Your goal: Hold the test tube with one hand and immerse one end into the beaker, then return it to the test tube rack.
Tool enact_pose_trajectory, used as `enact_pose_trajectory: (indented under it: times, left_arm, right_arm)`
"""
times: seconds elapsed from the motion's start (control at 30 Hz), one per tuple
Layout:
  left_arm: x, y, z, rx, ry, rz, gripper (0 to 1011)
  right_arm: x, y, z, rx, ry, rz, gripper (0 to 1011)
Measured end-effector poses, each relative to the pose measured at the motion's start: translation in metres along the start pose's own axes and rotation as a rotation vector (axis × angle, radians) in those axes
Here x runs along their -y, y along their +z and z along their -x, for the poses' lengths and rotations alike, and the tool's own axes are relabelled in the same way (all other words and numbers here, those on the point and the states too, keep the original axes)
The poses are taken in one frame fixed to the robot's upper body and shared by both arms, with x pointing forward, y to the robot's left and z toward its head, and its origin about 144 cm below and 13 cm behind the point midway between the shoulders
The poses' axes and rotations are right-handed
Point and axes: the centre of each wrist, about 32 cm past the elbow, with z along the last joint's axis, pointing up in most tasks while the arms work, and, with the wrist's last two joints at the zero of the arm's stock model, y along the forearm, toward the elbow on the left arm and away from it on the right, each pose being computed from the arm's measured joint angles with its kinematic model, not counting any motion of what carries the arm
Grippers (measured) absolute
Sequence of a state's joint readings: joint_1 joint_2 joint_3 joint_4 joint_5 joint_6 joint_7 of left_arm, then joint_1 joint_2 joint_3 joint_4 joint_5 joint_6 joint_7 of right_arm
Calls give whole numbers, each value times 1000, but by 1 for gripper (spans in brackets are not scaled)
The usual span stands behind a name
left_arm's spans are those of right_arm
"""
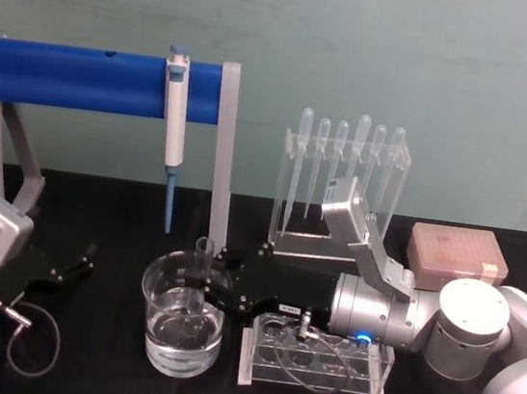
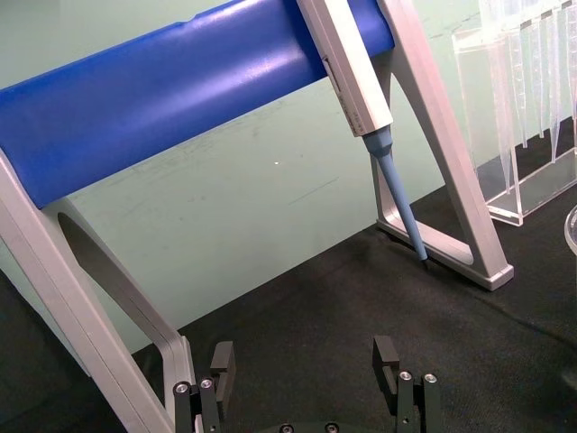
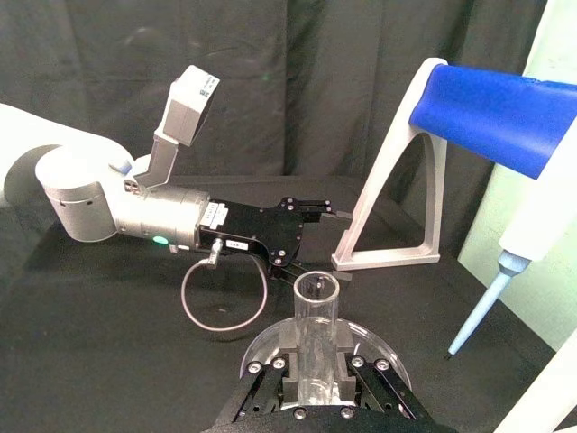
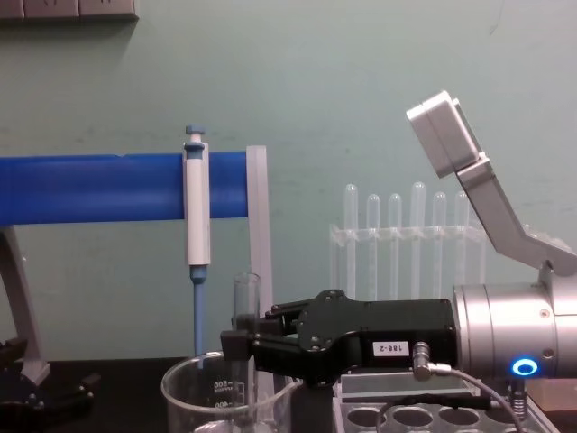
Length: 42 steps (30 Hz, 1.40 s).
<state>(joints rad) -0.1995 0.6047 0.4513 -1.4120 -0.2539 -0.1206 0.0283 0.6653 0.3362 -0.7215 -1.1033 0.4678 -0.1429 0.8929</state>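
The black tabletop (image 1: 74,381) carries the blue stand (image 1: 104,79) beyond my left gripper (image 1: 75,265), which sits parked with its fingers spread, well apart from the work. The beaker (image 1: 150,333) stands directly beneath my right gripper (image 1: 201,286). The test tube rack (image 1: 356,376) lies under that arm's wrist, just behind the gripper along the forearm.

My right gripper is clenched on the test tube (image 1: 201,271), gripping it at mid-length. Its long axis is upright, the open rim above the fingers and the rounded end down inside the beaker. I judge the dip is made. The return calls for a straight lift until that end clears the glass rim, then a short pull back toward the rack.

The head view lets me see the lower end in the liquid. The chest view confirms the tube is plumb. My right wrist view looks down at the open rim, a finger pressed against either side.
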Motion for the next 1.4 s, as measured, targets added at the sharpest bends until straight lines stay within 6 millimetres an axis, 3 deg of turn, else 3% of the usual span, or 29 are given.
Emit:
enact_pose_trajectory:
  times: [1.4]
  left_arm:
    - [0,0,0,0,0,0,1000]
  right_arm:
    - [0,0,0,0,0,0,226]
